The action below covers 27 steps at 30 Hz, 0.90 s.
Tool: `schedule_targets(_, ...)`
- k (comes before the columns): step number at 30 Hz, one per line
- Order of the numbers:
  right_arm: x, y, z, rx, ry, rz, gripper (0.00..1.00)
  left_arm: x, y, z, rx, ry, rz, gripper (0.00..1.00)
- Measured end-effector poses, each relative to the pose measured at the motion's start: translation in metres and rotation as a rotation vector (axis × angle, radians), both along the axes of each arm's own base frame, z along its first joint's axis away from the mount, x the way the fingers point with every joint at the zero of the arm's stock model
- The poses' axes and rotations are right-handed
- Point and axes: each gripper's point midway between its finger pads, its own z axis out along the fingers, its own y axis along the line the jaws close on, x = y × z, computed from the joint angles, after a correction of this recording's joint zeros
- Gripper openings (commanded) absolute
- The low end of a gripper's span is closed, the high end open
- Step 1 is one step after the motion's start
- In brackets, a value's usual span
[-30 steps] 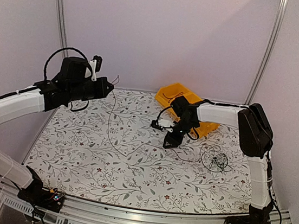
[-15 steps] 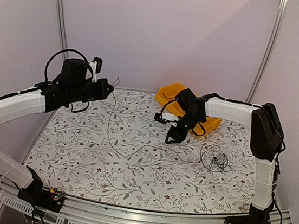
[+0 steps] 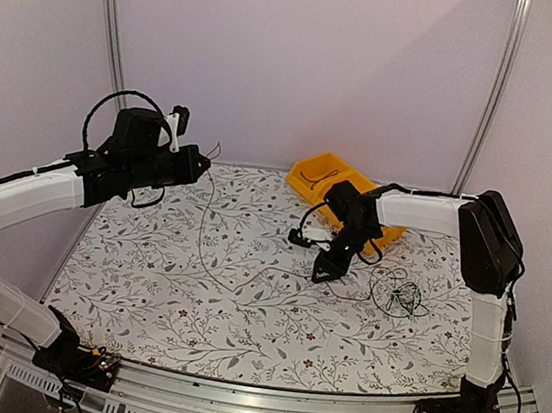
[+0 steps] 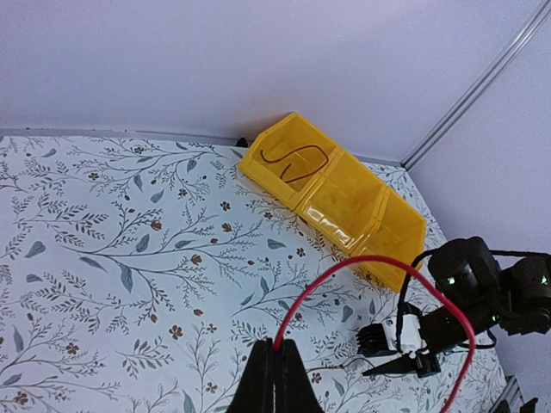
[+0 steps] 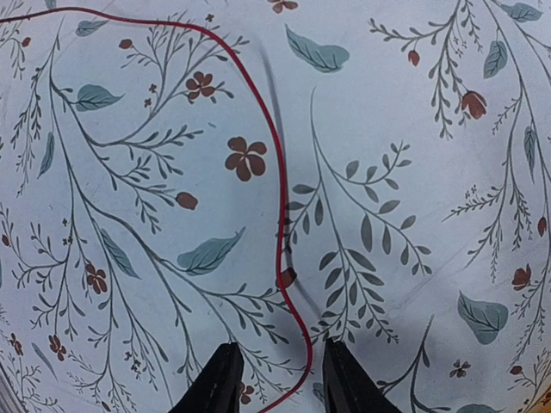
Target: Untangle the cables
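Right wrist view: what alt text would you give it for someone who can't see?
A red cable snakes down a floral tablecloth and passes between the two black fingers of an open gripper at the bottom edge. Nothing is pinched yet.

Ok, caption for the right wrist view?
Right gripper, jaws open, straddling the red cable on the floral tablecloth.

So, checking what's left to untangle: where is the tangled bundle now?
In the top view, the tangled bundle lies on the table's right side, just right of the right gripper, nearer than the yellow bin.
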Motion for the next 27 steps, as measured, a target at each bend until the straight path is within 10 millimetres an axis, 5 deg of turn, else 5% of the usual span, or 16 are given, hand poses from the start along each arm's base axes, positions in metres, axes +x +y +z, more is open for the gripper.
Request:
schedule_targets(3, 0.001, 0.000, -0.008, -0.011, 0.007, 0.001, 0.33, 0.000, 0.000, 0.000, -0.001, 0.001, -0.002, 0.00)
schedule_targets(8, 0.007, 0.001, -0.017, -0.021, -0.007, 0.007, 0.04, 0.000, 0.000, 0.000, 0.000, 0.001, -0.002, 0.00)
schedule_targets(10, 0.010, 0.002, -0.020, -0.022, -0.017, 0.009, 0.00, 0.000, 0.000, 0.000, 0.000, 0.002, -0.002, 0.02)
schedule_targets(16, 0.027, 0.010, 0.000, -0.012, -0.072, 0.004, 0.00, -0.001, 0.001, 0.000, 0.020, 0.008, -0.006, 0.50)
schedule_targets(20, 0.059, 0.033, 0.066, 0.077, -0.201, -0.004, 0.00, 0.001, 0.001, 0.020, 0.067, -0.042, -0.032, 0.66)
schedule_targets(27, 0.076, 0.047, 0.253, 0.326, -0.513, -0.011, 0.00, -0.012, -0.005, 0.116, 0.066, -0.312, -0.141, 0.75)
